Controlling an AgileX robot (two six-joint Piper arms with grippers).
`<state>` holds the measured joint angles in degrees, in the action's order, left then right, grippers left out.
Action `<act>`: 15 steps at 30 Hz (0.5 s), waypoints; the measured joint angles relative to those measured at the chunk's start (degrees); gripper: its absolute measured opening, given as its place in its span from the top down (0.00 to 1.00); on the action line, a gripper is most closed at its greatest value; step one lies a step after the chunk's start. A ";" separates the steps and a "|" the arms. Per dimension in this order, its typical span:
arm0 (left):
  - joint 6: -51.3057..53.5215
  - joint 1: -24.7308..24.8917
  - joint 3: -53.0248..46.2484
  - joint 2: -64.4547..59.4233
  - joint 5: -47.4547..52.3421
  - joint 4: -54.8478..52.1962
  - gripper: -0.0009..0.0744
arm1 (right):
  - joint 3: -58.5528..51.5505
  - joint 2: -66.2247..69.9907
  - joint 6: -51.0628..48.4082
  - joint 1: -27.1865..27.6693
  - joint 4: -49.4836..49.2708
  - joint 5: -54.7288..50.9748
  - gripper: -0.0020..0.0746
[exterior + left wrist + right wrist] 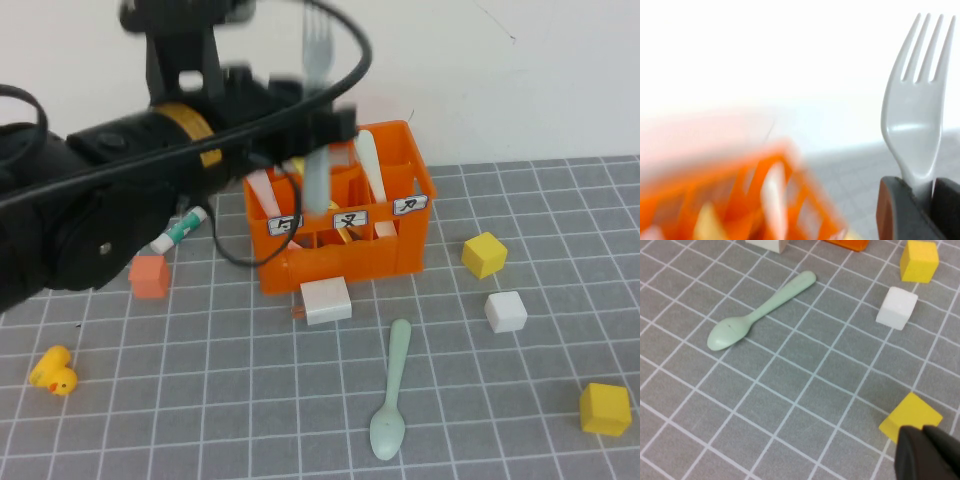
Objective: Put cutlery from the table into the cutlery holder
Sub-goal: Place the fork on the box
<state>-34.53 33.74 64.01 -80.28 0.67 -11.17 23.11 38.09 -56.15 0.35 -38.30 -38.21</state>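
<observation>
— Above the orange cutlery holder (340,235), what was the left pincer (318,125) doing?

— It was clamped on the grey fork (316,110), which stood upright with its tines up and its handle reaching down over the crate's front compartments. The wrist view showed the handle pinched between the dark fingers (900,207).

— And the surface (250,400)?

— Grey, ruled with thin white lines into small squares, backed by a plain white wall. The mint-green spoon (392,392) lay in front of the crate, bowl toward the robot. A white block (326,300) sat touching the crate's front; a white cube (506,311) and two yellow cubes (484,254) (605,408) lay to the right, with a small orange cube (150,276) and a yellow duck (53,371) on the left.

— The right pincer (930,452)?

— Only a dark tip showed at the edge of its wrist view, above a yellow cube (910,417); whether it was open or closed could not be told.

— Anything already in the crate?

— A white spoon (370,165) stood in a rear compartment.
</observation>
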 joint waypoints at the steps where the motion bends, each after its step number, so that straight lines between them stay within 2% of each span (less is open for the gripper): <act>1: 0.39 0.00 0.00 -0.48 -4.48 -0.67 0.86 | 0.00 0.00 -0.10 0.00 0.00 0.00 0.98; 8: 11.30 0.00 0.00 -8.55 -25.77 -2.55 0.86 | 0.00 0.00 -0.30 0.00 0.00 0.00 0.98; 12: 17.23 -0.33 0.00 -14.00 -32.50 -1.86 0.86 | 0.00 0.00 -0.30 0.00 0.00 0.00 0.98; 15: 17.85 -1.14 0.00 -17.29 -35.48 1.21 0.86 | 0.00 0.00 -0.30 0.00 0.00 0.00 0.98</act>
<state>-16.69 32.60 64.01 -97.58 -34.80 -9.95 23.11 38.09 -56.45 0.35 -38.30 -38.21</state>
